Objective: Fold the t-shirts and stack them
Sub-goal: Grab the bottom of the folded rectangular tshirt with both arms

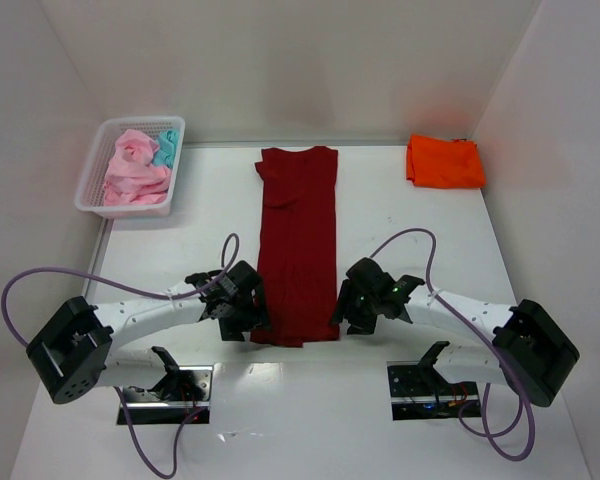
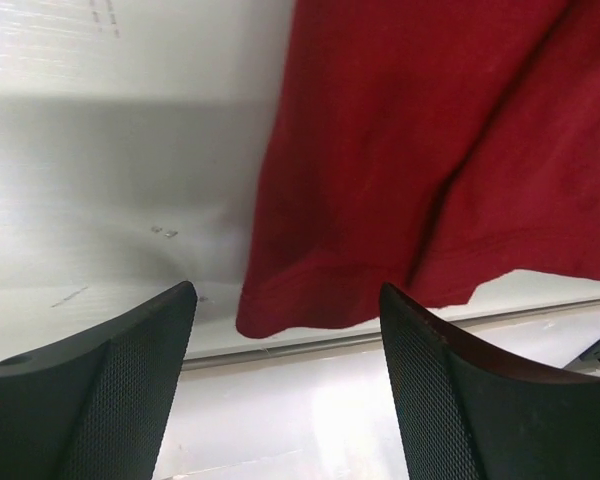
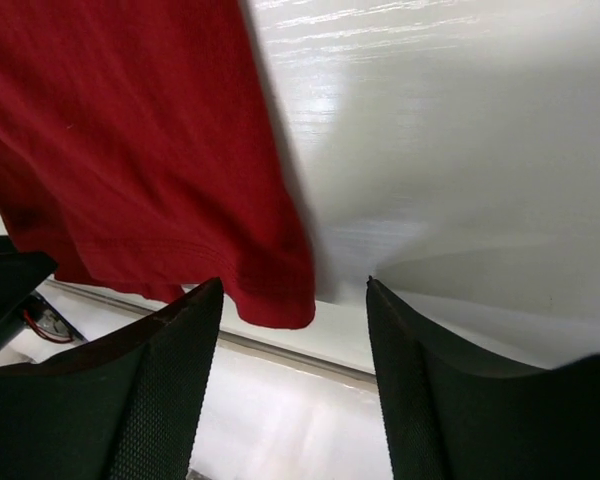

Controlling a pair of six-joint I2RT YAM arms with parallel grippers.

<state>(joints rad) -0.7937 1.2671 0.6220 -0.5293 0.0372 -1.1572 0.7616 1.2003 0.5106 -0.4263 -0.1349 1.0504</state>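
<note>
Bright, even light with soft shadows across the table. Glare streaks it in wrist views; near fingers seem blurred.

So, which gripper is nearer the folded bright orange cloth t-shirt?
Right. The right gripper is at the near right corner of the dark red cloth t-shirt, left of the orange t-shirt; the left gripper is farther left, at the near left corner.

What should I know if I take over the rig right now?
Left gripper: open, empty, at the dark red t-shirt's near left hem corner.
Right gripper: open, empty, at its near right corner.
Done: red folded into a long strip mid-table; orange t-shirt folded, far right.
To do: finish red, stack it; pink t-shirts and teal t-shirt sit crumpled in the basket, far left.
</note>
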